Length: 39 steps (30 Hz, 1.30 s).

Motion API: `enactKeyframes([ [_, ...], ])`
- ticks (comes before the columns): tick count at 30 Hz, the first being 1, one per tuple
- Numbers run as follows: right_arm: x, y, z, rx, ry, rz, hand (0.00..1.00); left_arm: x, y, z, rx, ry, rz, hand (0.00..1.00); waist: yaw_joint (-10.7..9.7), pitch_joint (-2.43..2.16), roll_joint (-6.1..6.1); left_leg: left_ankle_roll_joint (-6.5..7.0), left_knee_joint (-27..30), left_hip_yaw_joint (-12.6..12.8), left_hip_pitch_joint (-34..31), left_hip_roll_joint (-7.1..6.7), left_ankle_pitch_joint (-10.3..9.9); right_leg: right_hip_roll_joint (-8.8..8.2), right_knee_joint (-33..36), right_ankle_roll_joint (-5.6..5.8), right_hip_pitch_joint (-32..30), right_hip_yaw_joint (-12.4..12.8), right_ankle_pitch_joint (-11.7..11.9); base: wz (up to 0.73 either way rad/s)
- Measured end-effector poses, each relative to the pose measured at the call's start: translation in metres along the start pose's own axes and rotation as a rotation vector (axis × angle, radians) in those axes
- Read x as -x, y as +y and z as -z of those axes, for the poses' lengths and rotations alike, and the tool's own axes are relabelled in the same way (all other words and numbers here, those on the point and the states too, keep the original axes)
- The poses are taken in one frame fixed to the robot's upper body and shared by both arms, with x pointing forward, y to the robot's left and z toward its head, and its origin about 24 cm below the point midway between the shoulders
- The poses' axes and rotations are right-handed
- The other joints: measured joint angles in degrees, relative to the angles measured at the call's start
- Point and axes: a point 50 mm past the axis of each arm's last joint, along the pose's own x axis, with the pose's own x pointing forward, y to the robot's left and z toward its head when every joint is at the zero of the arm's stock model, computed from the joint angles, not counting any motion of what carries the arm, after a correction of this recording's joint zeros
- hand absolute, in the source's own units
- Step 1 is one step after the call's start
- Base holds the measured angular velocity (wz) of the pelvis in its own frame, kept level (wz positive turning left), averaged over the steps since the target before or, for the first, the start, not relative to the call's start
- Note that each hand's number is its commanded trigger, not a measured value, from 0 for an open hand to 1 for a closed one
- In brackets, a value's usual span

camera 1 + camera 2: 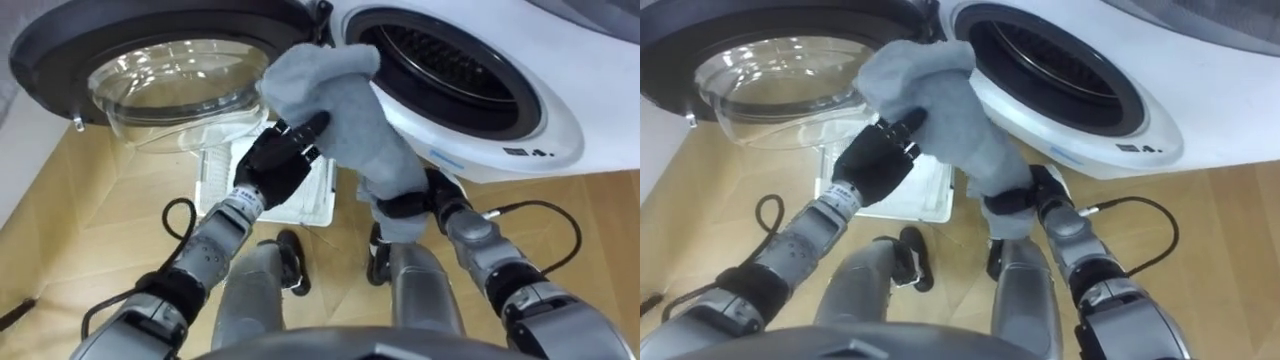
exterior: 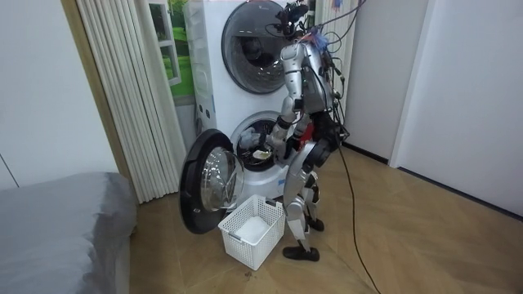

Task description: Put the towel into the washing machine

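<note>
Your round glass door [image 1: 150, 70] hangs open at 10 o'clock in the eye views. At 5 o'clock from the door, the white basket [image 1: 262, 192] sits on the wooden floor [image 1: 90, 220], close to the robot's feet. Next comes your left robot hand [image 1: 272, 165], held up over the basket and touching the gray towel [image 1: 340, 110] on its lower left side. You cannot tell if it grips the towel or just rests there. The towel hangs in the air in front of the washing machine [image 1: 560, 130], not inside yet. Its bottom end is gripped by your right robot hand [image 1: 398, 208]. The dark drum hole [image 1: 450, 60] is at 2 o'clock from the towel.
</note>
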Motion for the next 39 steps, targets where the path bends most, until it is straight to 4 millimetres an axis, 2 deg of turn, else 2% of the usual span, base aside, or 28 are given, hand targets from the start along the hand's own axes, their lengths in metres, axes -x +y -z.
enactKeyframes([
  [9, 0.001, -0.018, 0.015, -0.18, 0.077, 0.07, 1.0, 0.016, 0.028, 0.003, -0.177, 0.031, -0.299, 0.0, 0.22, 0.15, 0.39, -0.05, 0.06, -0.74, -1.13, -0.65, 0.06, -1.02, 1.48, -0.16, -1.02, -0.97, -1.36, 0.08],
  [12, 0.002, -0.023, 0.02, -0.22, 0.096, 0.089, 1.0, 0.017, 0.03, 0.005, -0.229, 0.047, -0.329, 0.0, 0.65, 0.17, 0.42, -0.16, -0.02, -1.54, -1.19, -1.24, 0.15, -1.72, 2.06, -0.19, -1.02, -1.61, -2.06, 0.14],
  [19, 0.005, -0.031, 0.028, -0.329, 0.124, 0.103, 1.0, 0.016, 0.026, 0.002, -0.256, 0.027, -0.366, 0.0, 1.18, 0.25, 0.66, -0.11, -0.06, -1.61, -1.22, -1.4, 0.2, -1.98, 2.3, -0.13, -0.94, -1.79, -2.29, 0.03],
  [22, 0.005, -0.033, 0.032, -0.403, 0.142, 0.118, 1.0, 0.014, 0.022, 0.003, -0.249, 0.019, -0.372, 0.0, 1.13, 0.26, 0.65, -0.07, -0.01, -1.61, -1.23, -1.52, 0.22, -2.14, 2.49, -0.04, -0.94, -1.83, -2.41, 0.02],
  [26, 0.008, -0.038, 0.038, -0.575, 0.153, 0.148, 1.0, 0.011, 0.017, 0.002, -0.244, 0.005, -0.374, 0.0, 0.58, 0.3, 0.74, 0.02, 0.56, -1.54, -1.88, -2.25, 0.24, -3.16, 4.2, 0.23, -2.04, -1.7, -3.64, 0.14],
  [32, 0.008, -0.052, 0.037, -0.89, 0.13, 0.225, 1.0, 0.014, 0.02, 0.006, -0.237, 0.014, -0.395, 0.0, -0.44, 0.33, 1.31, 0.03, 0.7, -1.32, -2.13, -2.49, 0.25, -3.51, 4.92, 0.09, -2.71, -1.71, -3.81, 0.0],
  [34, 0.009, -0.06, 0.034, -0.928, 0.117, 0.255, 1.0, 0.014, 0.02, 0.006, -0.238, 0.013, -0.404, 0.0, -0.66, 0.33, 1.31, 0.04, 1.1, -1.29, -2.46, -2.59, 0.25, -3.74, 5.61, 0.05, -3.12, -1.66, -4.13, 0.05],
  [37, 0.007, -0.068, 0.026, -0.941, 0.099, 0.265, 1.0, 0.014, 0.017, 0.005, -0.239, 0.0, -0.408, 0.0, -1.94, 0.39, 0.93, 0.26, 1.26, -1.16, -2.95, -3.6, 0.41, -5.09, 7.77, 0.17, -4.43, -1.33, -5.27, 0.14],
  [39, 0.005, -0.073, 0.015, -0.939, 0.099, 0.272, 1.0, 0.013, 0.01, 0.001, -0.235, -0.028, -0.394, 0.0, -2.17, 0.5, -0.1, 0.3, 1.71, -0.56, -3.12, -4.36, 0.43, -6.08, 9.87, 0.14, -5.78, -0.43, -6.09, 0.03],
])
